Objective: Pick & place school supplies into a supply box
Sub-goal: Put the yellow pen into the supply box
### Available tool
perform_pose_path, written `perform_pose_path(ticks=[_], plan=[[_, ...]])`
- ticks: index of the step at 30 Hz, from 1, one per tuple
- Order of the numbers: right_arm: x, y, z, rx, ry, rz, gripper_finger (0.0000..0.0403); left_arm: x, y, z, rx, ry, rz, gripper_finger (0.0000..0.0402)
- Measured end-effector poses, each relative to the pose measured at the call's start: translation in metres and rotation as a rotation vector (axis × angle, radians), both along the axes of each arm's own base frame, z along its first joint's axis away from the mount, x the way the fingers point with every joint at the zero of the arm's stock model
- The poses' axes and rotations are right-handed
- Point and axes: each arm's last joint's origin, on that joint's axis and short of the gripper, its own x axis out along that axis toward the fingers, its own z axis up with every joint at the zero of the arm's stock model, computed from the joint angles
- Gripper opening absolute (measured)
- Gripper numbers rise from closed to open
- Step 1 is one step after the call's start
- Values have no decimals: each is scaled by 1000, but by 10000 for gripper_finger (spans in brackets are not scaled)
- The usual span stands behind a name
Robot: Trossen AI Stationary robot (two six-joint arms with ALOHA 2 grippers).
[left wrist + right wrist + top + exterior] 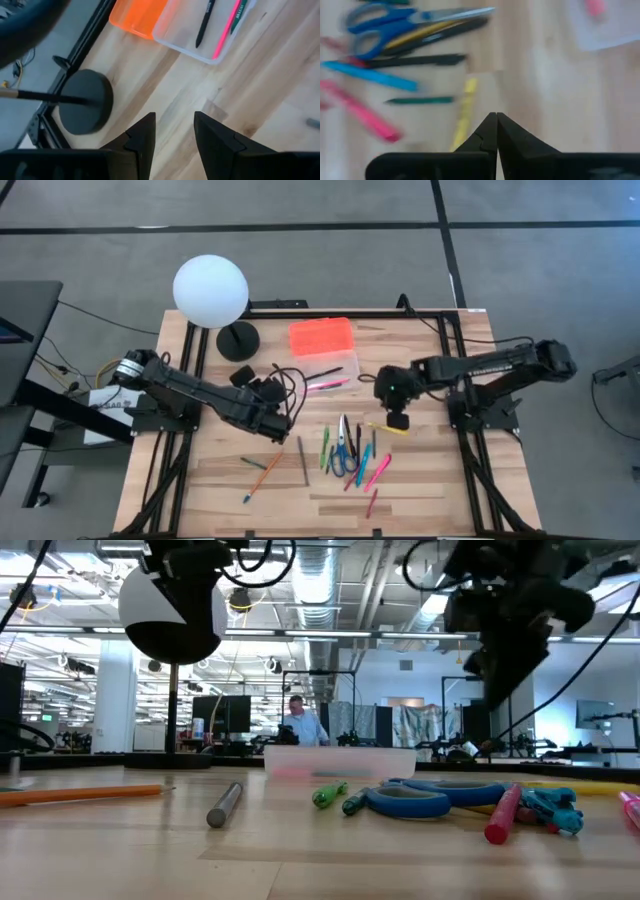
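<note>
**Both grippers empty above the table, supplies lying loose**

The wooden table (430, 480) fills the middle of the high view. At its 11 o'clock corner stands a white globe lamp (210, 290) on a round black base (238, 340), just beside the left arm's elbow and forearm, which reach in from 9 o'clock.

At 12 o'clock sits the supply box (340, 370), a clear tray open to the top, with its orange lid (321, 336) touching its far side. A black pen (204, 24) and a pink pen (226, 29) lie in the tray.

Most school supplies lie in a loose bunch at 6 o'clock: blue-handled scissors (342, 452), green pencils (325, 448), a blue pen (364, 463), pink pens (378, 472). A grey pencil (302, 458) and an orange pencil (264, 476) lie apart toward 7 o'clock. A yellow pencil (388, 427) lies alone just under the right arm's tip.

The left gripper (283, 423) hangs left of centre, its fingers (141, 137) parted, bare wood between them, holding nothing.

The right gripper (398, 420), reaching in from 3 o'clock and bent down at the wrist, hangs above the yellow pencil, fingers pressed together with nothing between them.
</note>
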Motion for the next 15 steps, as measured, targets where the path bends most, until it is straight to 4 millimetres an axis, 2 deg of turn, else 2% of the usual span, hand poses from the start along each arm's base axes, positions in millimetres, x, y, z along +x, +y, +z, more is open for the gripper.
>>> perform_pose_path(ticks=[5, 15], plan=[[-7, 3, -11, 93, 70, 75, 21, -5, -10, 0, 5, -47, 34, 130], [-6, 14, -15, 24, 51, 97, 124, -10, -15, -5, 41, -76, 56, 130]])
